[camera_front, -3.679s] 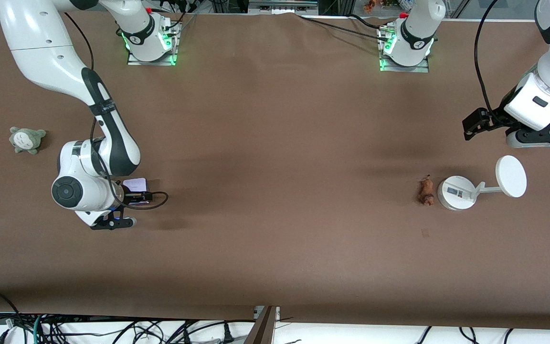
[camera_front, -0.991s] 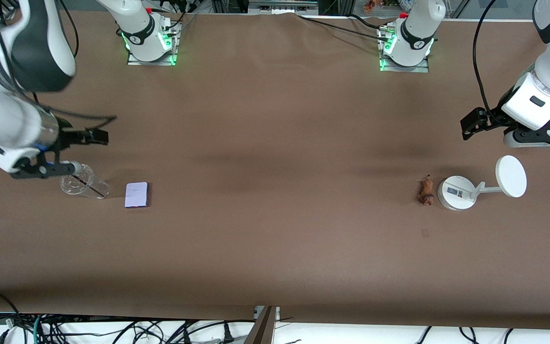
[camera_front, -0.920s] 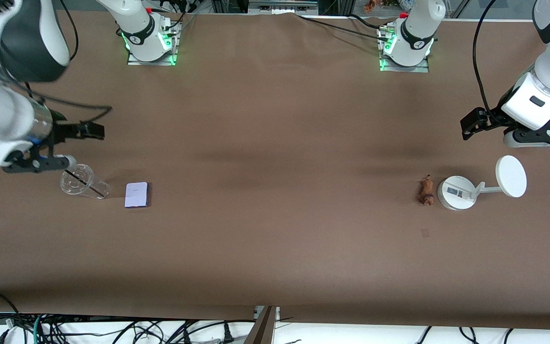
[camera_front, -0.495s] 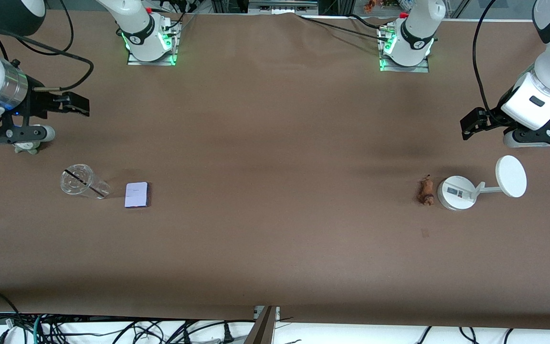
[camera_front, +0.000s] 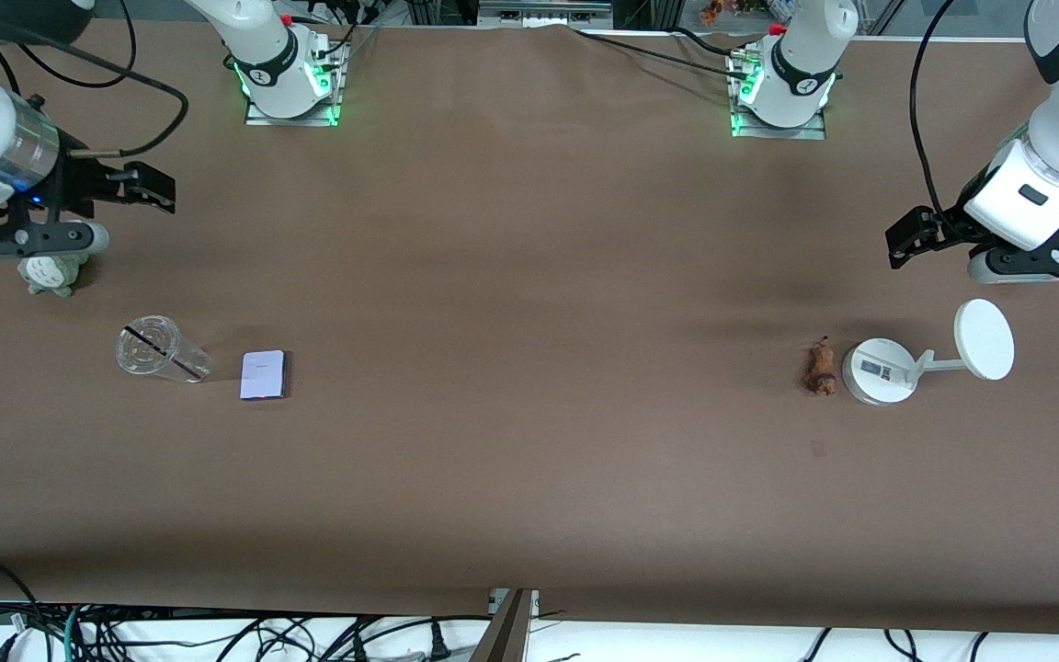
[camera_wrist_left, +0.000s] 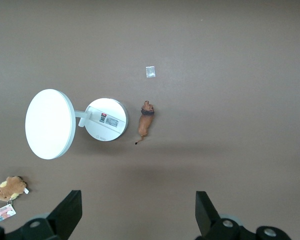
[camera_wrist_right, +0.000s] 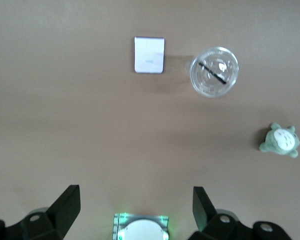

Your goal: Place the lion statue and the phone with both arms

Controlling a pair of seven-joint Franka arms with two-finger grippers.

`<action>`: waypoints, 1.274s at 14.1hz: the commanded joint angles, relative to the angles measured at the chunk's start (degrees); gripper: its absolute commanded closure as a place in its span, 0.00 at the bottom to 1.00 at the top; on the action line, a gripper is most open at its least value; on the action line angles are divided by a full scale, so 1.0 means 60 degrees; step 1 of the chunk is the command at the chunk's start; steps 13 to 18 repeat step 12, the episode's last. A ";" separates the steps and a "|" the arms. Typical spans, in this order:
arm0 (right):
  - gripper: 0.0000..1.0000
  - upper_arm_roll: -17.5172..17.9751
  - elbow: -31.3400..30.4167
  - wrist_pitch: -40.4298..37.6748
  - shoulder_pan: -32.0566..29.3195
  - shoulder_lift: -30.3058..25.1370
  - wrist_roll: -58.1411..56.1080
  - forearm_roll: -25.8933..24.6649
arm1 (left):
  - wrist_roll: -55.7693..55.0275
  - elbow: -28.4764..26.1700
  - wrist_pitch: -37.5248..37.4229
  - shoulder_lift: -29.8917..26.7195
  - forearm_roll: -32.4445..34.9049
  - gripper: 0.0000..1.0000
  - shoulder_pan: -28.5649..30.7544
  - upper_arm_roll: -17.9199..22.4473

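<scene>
The phone (camera_front: 263, 375), a flat lavender-white rectangle, lies on the table beside a clear cup (camera_front: 158, 350); it also shows in the right wrist view (camera_wrist_right: 149, 54). The reddish-brown lion statue (camera_front: 820, 369) lies next to the round base of a white stand (camera_front: 878, 370); it shows in the left wrist view (camera_wrist_left: 146, 122) too. My right gripper (camera_front: 28, 241) is open and empty, high over the grey-green plush (camera_front: 51, 273). My left gripper (camera_front: 1040, 262) is open and empty, up over the table at the left arm's end, near the stand's disc (camera_front: 984, 339).
The cup holds a black straw. A brown plush with a tag (camera_wrist_left: 10, 188) lies at the left arm's end. A small pale mark (camera_front: 819, 449) is on the cloth nearer to the front camera than the lion. The right arm's base (camera_wrist_right: 140, 227) shows between the right fingers.
The right arm has lifted off the phone, left it on the table beside the cup, and drawn back toward the right arm's end, over the plush. The left arm has barely moved.
</scene>
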 commanded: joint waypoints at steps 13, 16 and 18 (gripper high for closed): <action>0.00 0.0024 0.0155 0.0713 0.0277 -0.0068 0.0100 0.0101 | 0.0085 0.0030 -0.0153 -0.0072 0.0035 0.00 -0.0051 -0.0014; 0.00 0.0024 0.0155 0.0713 0.0277 -0.0068 0.0100 0.0101 | 0.0085 0.0030 -0.0153 -0.0072 0.0035 0.00 -0.0051 -0.0014; 0.00 0.0024 0.0155 0.0713 0.0277 -0.0068 0.0100 0.0101 | 0.0085 0.0030 -0.0153 -0.0072 0.0035 0.00 -0.0051 -0.0014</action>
